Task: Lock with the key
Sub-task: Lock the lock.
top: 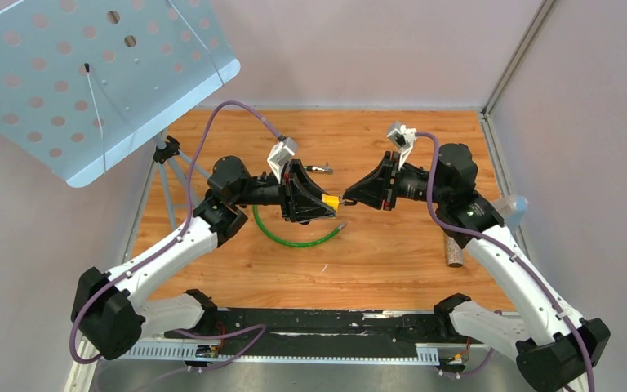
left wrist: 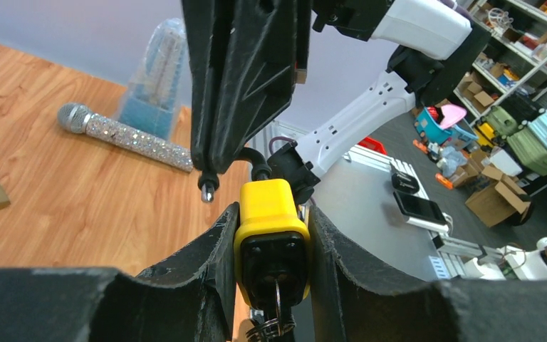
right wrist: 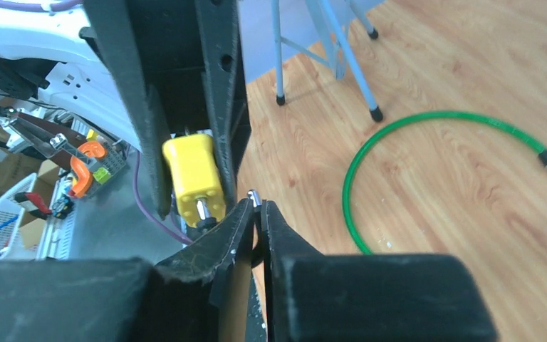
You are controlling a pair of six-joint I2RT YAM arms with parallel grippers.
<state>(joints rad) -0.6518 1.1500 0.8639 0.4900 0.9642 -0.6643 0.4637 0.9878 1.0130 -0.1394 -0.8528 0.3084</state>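
My left gripper (top: 326, 201) is shut on the yellow padlock (top: 332, 199), held above the wooden table. In the left wrist view the padlock (left wrist: 271, 214) sits squeezed between both fingers of the left gripper (left wrist: 272, 211). The key (left wrist: 278, 296) is in its underside, and a key ring hangs below. My right gripper (top: 349, 198) meets the lock from the right. Its jaws are pressed on the black shackle's free end, whose metal tip (right wrist: 254, 197) pokes out above the right gripper (right wrist: 257, 204). That tip (left wrist: 207, 191) hangs beside the lock body (right wrist: 194, 178), not in it.
A green cable loop (top: 294, 238) lies under the grippers. A glittery microphone (top: 455, 253) and a clear blue object (top: 513, 208) lie right, by the right arm. A perforated music stand (top: 90, 73) on tripod legs (right wrist: 327, 57) stands at the back left. A small metal piece (top: 320, 169) lies behind the left gripper.
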